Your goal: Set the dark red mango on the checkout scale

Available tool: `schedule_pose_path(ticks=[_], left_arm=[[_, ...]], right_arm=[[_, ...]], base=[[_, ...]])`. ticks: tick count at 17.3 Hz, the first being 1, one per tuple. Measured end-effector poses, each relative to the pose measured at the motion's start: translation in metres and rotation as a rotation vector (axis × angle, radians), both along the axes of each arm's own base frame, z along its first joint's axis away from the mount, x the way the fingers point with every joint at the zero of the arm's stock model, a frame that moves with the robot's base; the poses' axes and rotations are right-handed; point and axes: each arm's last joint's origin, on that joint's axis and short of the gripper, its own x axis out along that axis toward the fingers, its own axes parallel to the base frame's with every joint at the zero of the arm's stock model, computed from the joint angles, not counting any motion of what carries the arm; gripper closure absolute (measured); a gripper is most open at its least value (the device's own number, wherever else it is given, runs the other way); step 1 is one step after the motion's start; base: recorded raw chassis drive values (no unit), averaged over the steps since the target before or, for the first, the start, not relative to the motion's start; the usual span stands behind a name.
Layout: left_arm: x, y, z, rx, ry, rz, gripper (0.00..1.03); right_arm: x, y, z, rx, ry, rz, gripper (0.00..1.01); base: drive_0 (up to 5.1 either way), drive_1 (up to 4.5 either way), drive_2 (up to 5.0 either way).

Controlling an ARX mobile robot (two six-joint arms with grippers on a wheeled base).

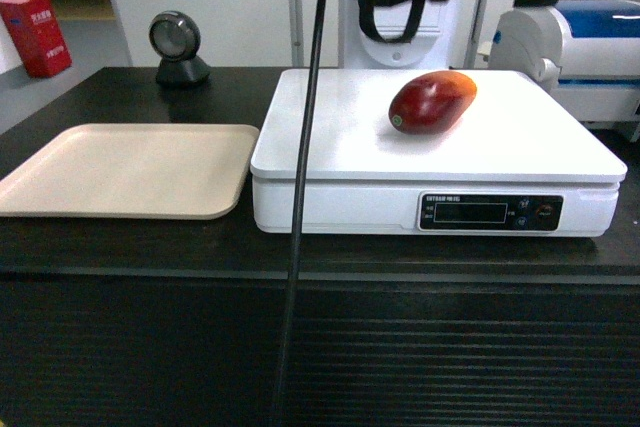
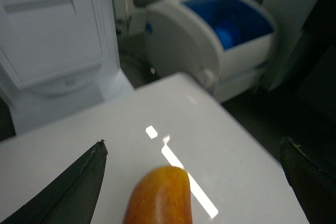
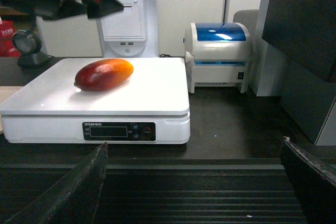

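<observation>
The dark red mango (image 1: 432, 102) lies on its side on the white platform of the scale (image 1: 520, 137), its orange end toward the back right. The scale stands on the black checkout (image 1: 130, 247). My left gripper (image 2: 192, 141) hangs open well above the mango, touching nothing. In the right wrist view the left gripper (image 3: 100, 3) is above and left of the mango (image 3: 104, 74). My right gripper (image 3: 194, 145) is open and empty, low before the checkout's ribbed front (image 3: 199, 198). It does not show in the head view.
A beige tray (image 1: 130, 167) lies left of the scale. A white-and-blue printer (image 1: 590, 47) stands at the right, a round black scanner (image 1: 178, 47) at the back left. A black cable (image 1: 300, 197) hangs down the head view. A white terminal (image 3: 128, 24) is behind the scale.
</observation>
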Motion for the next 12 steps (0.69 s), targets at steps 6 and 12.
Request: schedule_pose_path(ticks=[6, 12], left_arm=[[-0.039, 0.139, 0.064, -0.15, -0.221, 0.038, 0.05], [-0.05, 0.2, 0.058, -0.161, -0.177, 0.143, 0.05]], right_arm=[[0.0, 0.0, 0.0, 0.0, 0.0, 0.0, 0.03], [0.0, 0.0, 0.0, 0.0, 0.0, 0.0, 0.03]], base=[[0.0, 0.0, 0.0], [0.0, 0.0, 0.0]])
